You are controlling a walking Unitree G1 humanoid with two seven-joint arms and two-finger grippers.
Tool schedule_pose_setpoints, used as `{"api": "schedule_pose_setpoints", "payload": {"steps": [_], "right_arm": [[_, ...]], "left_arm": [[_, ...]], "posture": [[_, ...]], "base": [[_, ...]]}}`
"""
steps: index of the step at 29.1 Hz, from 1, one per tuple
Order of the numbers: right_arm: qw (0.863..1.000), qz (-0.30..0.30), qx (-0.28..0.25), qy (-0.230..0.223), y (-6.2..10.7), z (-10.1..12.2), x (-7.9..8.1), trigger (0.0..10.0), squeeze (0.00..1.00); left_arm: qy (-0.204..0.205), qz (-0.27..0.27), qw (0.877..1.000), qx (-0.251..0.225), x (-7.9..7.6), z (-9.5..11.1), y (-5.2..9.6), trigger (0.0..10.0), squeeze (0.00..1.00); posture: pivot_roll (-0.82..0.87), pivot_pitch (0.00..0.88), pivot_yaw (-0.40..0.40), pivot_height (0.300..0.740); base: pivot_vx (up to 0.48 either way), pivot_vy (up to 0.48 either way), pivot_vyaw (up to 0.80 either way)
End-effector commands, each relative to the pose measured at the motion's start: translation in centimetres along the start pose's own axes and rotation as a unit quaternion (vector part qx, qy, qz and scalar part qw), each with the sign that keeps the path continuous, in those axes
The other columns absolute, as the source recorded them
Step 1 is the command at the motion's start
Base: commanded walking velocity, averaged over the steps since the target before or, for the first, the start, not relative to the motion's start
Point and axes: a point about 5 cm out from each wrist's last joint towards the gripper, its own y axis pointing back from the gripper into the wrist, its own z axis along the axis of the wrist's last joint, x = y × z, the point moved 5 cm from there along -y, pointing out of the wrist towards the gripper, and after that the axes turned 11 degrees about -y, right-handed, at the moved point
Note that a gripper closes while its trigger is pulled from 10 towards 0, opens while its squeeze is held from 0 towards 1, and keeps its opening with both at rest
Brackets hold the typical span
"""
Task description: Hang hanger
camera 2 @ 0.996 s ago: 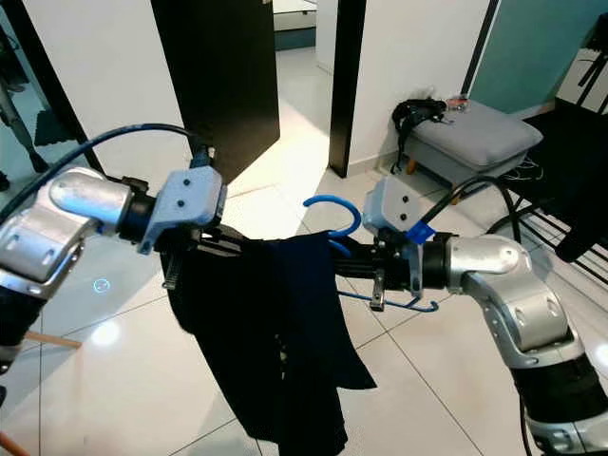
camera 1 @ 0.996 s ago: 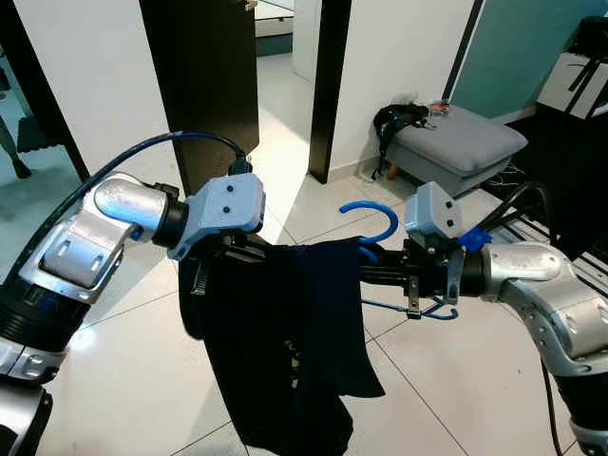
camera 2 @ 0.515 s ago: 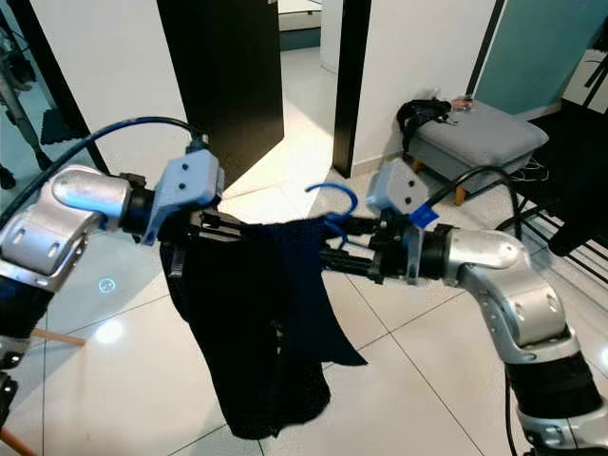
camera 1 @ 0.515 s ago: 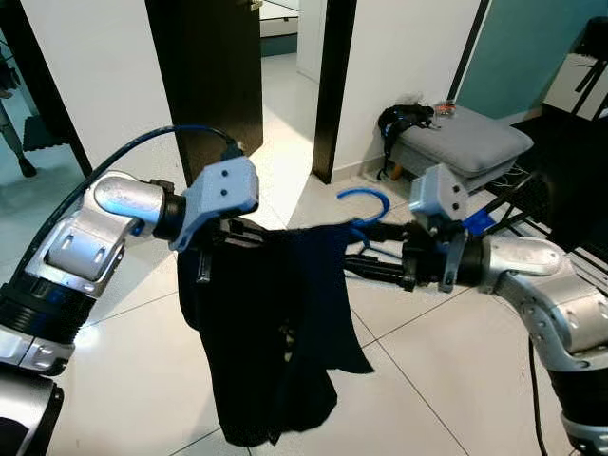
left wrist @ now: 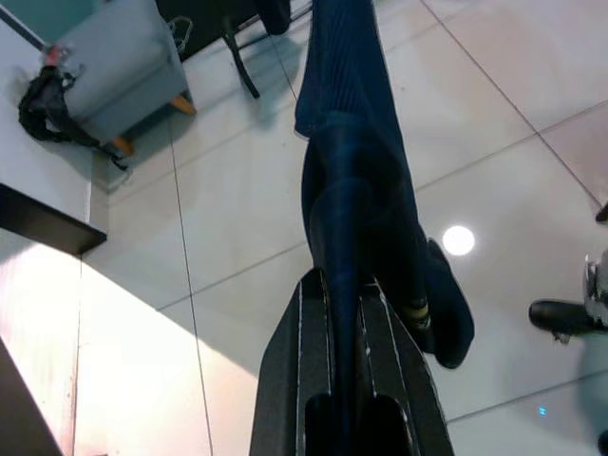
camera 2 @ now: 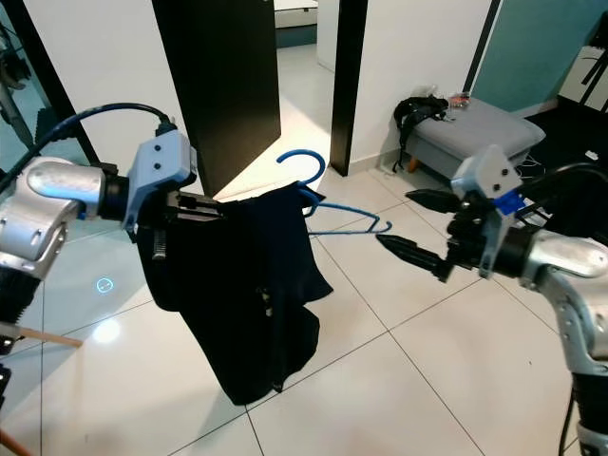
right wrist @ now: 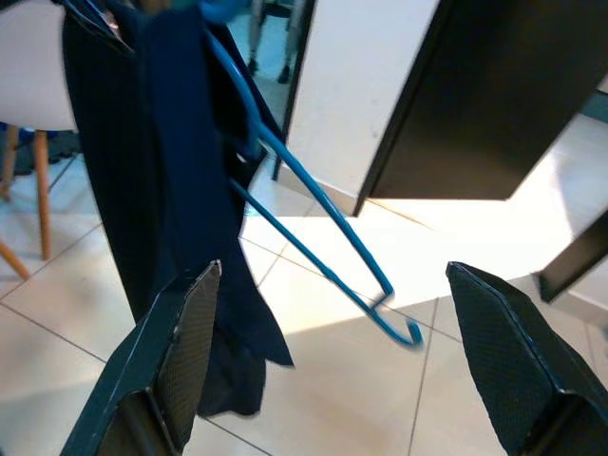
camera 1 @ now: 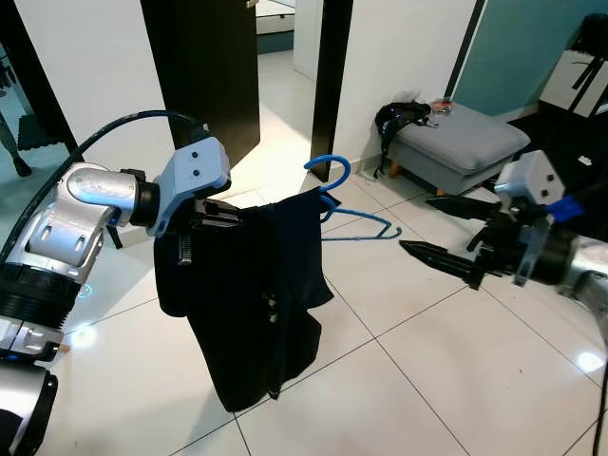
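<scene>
A: From the head views, the left end effector (camera 1: pixel 214 214) alone pinched the dark garment (camera 1: pixel 252 304); the blue hanger (camera 1: pixel 347 204) could have slid free.

B: The right end effector (camera 1: pixel 446 233) stood wide, apart. Open floor (camera 1: pixel 456 380) lay near; the black door (camera 1: pixel 204 66) far left.

A: The left wrist view showed fingers (left wrist: pixel 313 380) clamping cloth.

B: The right wrist view showed the hanger's bare end.

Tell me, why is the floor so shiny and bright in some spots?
In the left eye view, light through the doorway makes a bright patch on the glossy floor behind the blue hanger. In the left wrist view a lamp reflects as a small white dot beside the dark garment. In the right wrist view the sunlit tiles wash out between the right claw's fingers.
</scene>
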Motion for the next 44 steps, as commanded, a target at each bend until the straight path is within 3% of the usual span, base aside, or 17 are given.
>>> {"api": "schedule_pose_setpoints", "payload": {"steps": [1, 3, 5, 6, 7, 8, 9, 16, 22, 26, 27, 28, 29, 30, 32, 33, 44], "right_arm": [[1.000, 0.005, 0.004, -0.020, 0.5, -0.8, 0.2, 10.0, 1.00], [0.996, 0.037, 0.027, -0.072, 0.8, -4.0, 2.0, 10.0, 1.00], [0.992, 0.065, 0.032, -0.103, 0.7, -5.5, 3.5, 10.0, 1.00], [0.990, 0.074, 0.029, -0.113, 0.6, -5.7, 3.9, 10.0, 0.78], [0.989, 0.081, 0.024, -0.120, 0.5, -5.8, 4.2, 10.0, 0.32], [0.989, 0.081, 0.024, -0.120, 0.5, -5.8, 4.2, 10.0, 0.32], [0.988, 0.087, 0.020, -0.127, 0.4, -5.8, 4.4, 10.0, 0.02], [0.983, 0.108, -0.005, -0.149, 0.1, -5.4, 5.1, 10.0, 0.00], [0.974, 0.154, -0.049, -0.159, -0.7, -3.7, 6.6, 10.0, 0.00], [0.970, 0.176, -0.051, -0.158, -1.2, -3.4, 7.4, 10.0, 0.00], [0.967, 0.193, -0.050, -0.157, -1.6, -3.2, 8.1, 10.0, 0.00], [0.965, 0.207, -0.051, -0.155, -2.0, -3.0, 8.7, 10.0, 0.00], [0.965, 0.207, -0.051, -0.155, -2.0, -3.0, 8.7, 10.0, 0.00], [0.962, 0.219, -0.051, -0.152, -2.4, -2.8, 9.2, 10.0, 0.00], [0.962, 0.219, -0.051, -0.152, -2.4, -2.8, 9.2, 10.0, 0.00], [0.961, 0.229, -0.049, -0.149, -2.6, -2.7, 9.6, 10.0, 0.00], [0.962, 0.234, -0.027, -0.139, -3.0, -3.1, 10.1, 10.0, 0.00]], "left_arm": [[-0.017, 0.029, 0.999, -0.018, 1.8, 1.2, 1.5, 0.0, 0.00], [-0.019, 0.037, 0.996, -0.074, 2.8, 3.4, 2.1, 0.0, 0.00], [-0.024, 0.033, 0.993, -0.115, 3.1, 5.0, 2.6, 0.0, 0.00], [-0.024, 0.032, 0.991, -0.128, 3.3, 5.5, 2.8, 0.0, 0.00], [-0.025, 0.034, 0.990, -0.137, 3.6, 5.8, 3.1, 0.0, 0.00], [-0.025, 0.034, 0.990, -0.137, 3.6, 5.8, 3.1, 0.0, 0.00], [-0.026, 0.035, 0.989, -0.143, 3.8, 6.1, 3.2, 0.0, 0.00], [-0.034, 0.027, 0.981, -0.188, 4.8, 8.2, 4.3, 0.0, 0.00], [-0.037, 0.021, 0.978, -0.203, 5.0, 8.9, 4.0, 0.0, 0.00], [-0.037, 0.018, 0.977, -0.212, 4.9, 9.1, 3.8, 0.0, 0.00], [-0.037, 0.017, 0.974, -0.221, 4.9, 9.5, 3.6, 0.8, 0.00], [-0.037, 0.014, 0.972, -0.230, 4.8, 9.9, 3.4, 4.6, 0.00], [-0.037, 0.014, 0.972, -0.230, 4.8, 9.9, 3.4, 4.6, 0.00], [-0.038, 0.014, 0.971, -0.237, 4.8, 10.3, 3.2, 6.7, 0.00], [-0.038, 0.014, 0.971, -0.237, 4.8, 10.3, 3.2, 6.7, 0.00], [-0.038, 0.016, 0.969, -0.242, 4.9, 10.6, 3.0, 10.0, 0.00], [-0.045, 0.024, 0.963, -0.265, 5.5, 11.9, 3.4, 10.0, 0.00]], "posture": [[0.00, 0.059, 0.005, 0.740], [0.00, 0.057, 0.005, 0.740], [0.00, 0.057, 0.006, 0.740], [0.00, 0.057, 0.006, 0.740], [0.00, 0.057, 0.006, 0.740], [0.00, 0.057, 0.006, 0.740], [0.00, 0.057, 0.006, 0.740], [0.01, 0.058, 0.012, 0.740], [0.01, 0.059, 0.015, 0.740], [0.01, 0.059, 0.015, 0.740], [0.00, 0.056, 0.020, 0.740], [0.01, 0.055, 0.018, 0.740], [0.01, 0.055, 0.018, 0.740], [0.01, 0.055, 0.020, 0.740], [0.01, 0.055, 0.020, 0.740], [0.01, 0.055, 0.021, 0.740], [0.01, 0.055, 0.019, 0.740]], "base": [[0.000, 0.000, 0.00], [0.000, 0.000, 0.00], [0.000, 0.000, 0.00], [0.000, 0.000, 0.00], [0.000, 0.000, 0.00], [0.000, 0.000, 0.00], [0.000, 0.000, 0.00], [0.000, 0.000, 0.00], [0.000, 0.000, 0.00], [0.000, 0.000, 0.00], [0.000, 0.000, 0.00], [0.000, 0.000, 0.00], [0.000, 0.000, 0.00], [0.000, 0.000, 0.00], [0.000, 0.000, 0.00], [0.000, 0.000, 0.00], [0.000, 0.000, 0.00]]}}
